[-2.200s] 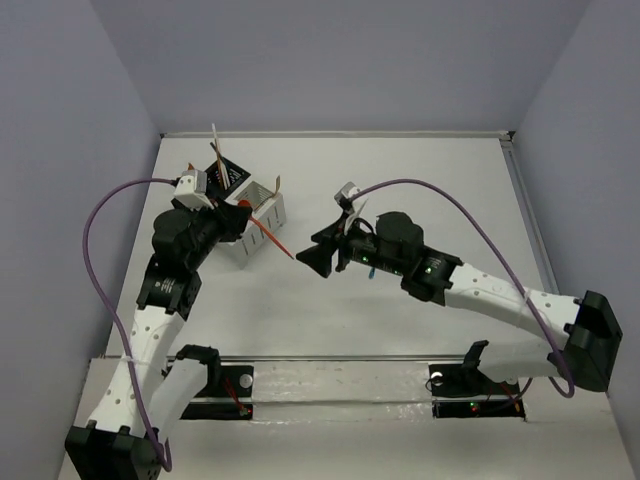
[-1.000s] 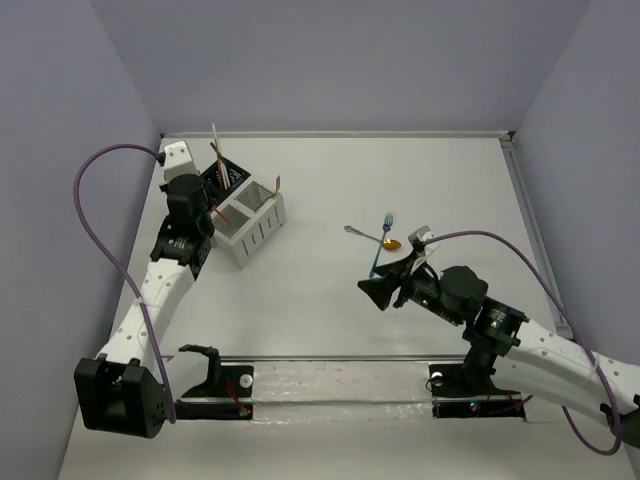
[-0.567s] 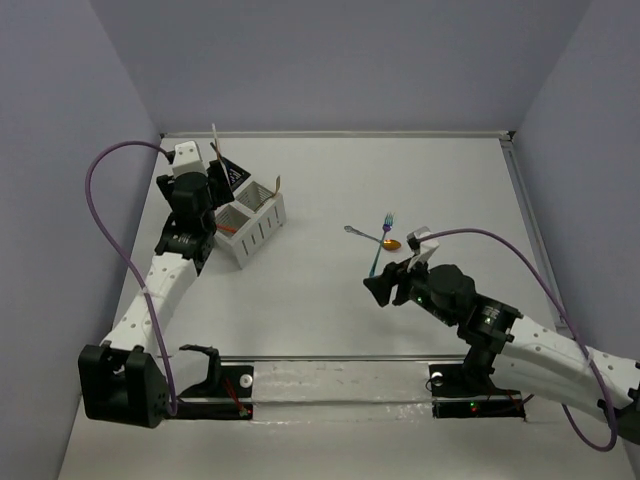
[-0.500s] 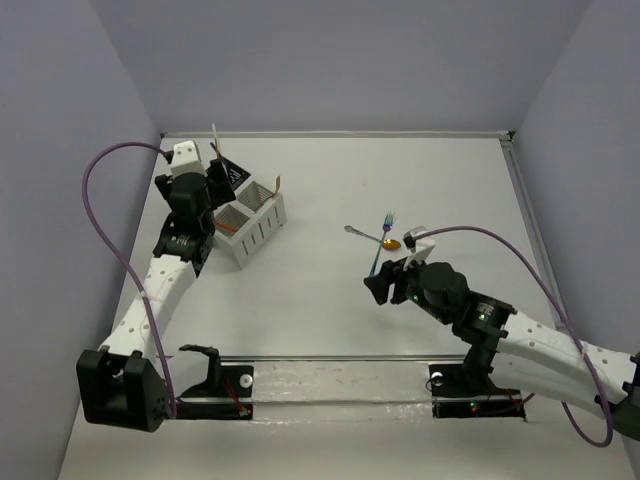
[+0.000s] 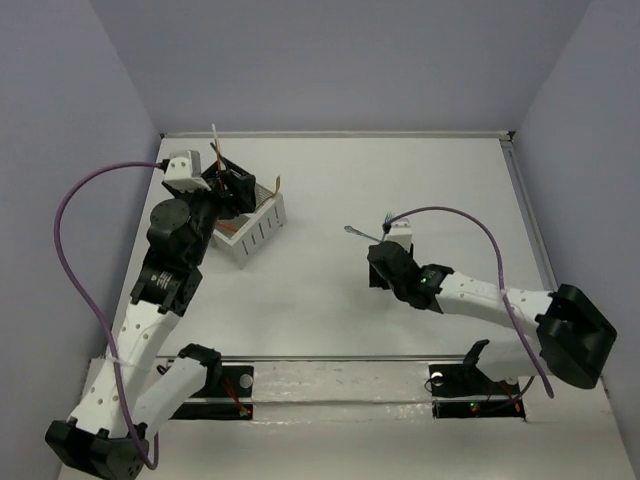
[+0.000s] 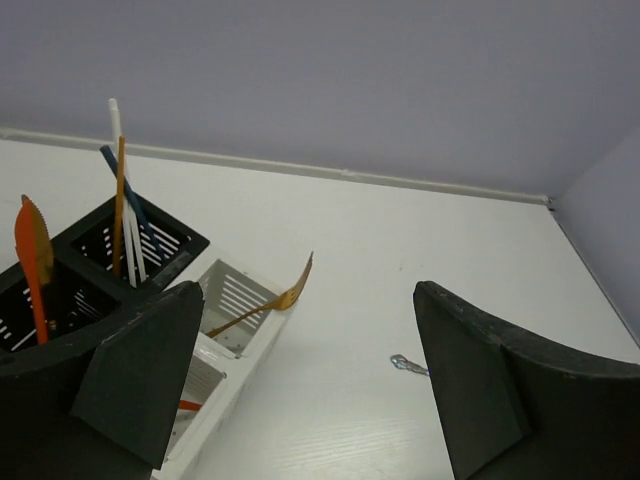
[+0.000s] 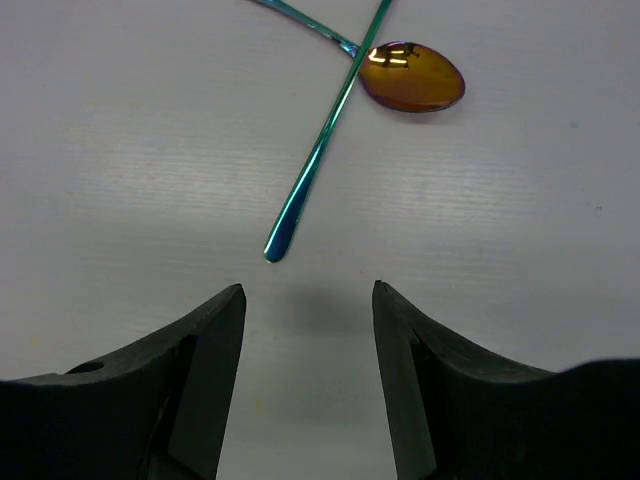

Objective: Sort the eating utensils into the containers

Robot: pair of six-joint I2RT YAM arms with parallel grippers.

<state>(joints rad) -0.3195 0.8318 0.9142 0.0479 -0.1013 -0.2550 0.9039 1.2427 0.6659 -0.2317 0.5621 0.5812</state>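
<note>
My left gripper (image 6: 310,385) hangs open and empty just in front of the two containers. The black caddy (image 6: 95,265) holds an orange knife (image 6: 30,255), a white stick (image 6: 117,150) and thin orange and dark sticks. The white caddy (image 6: 235,325) (image 5: 265,218) holds a gold fork (image 6: 272,299) and an orange piece. My right gripper (image 7: 308,295) (image 5: 378,270) is open low over the table, its tips just short of the end of a teal fork's handle (image 7: 320,140). A gold spoon (image 7: 412,76) with a thin silver-teal handle crosses the fork.
The teal fork's tines (image 5: 387,217) and the spoon handle's end (image 5: 353,230) (image 6: 405,363) show beyond my right wrist, mid-table. A raised rail (image 5: 335,133) runs along the far edge. Purple cables loop off both arms.
My left gripper has opened above the caddies and drawn back a little. My right arm has swung right and down close to the teal fork's handle, jaws slightly narrower.
</note>
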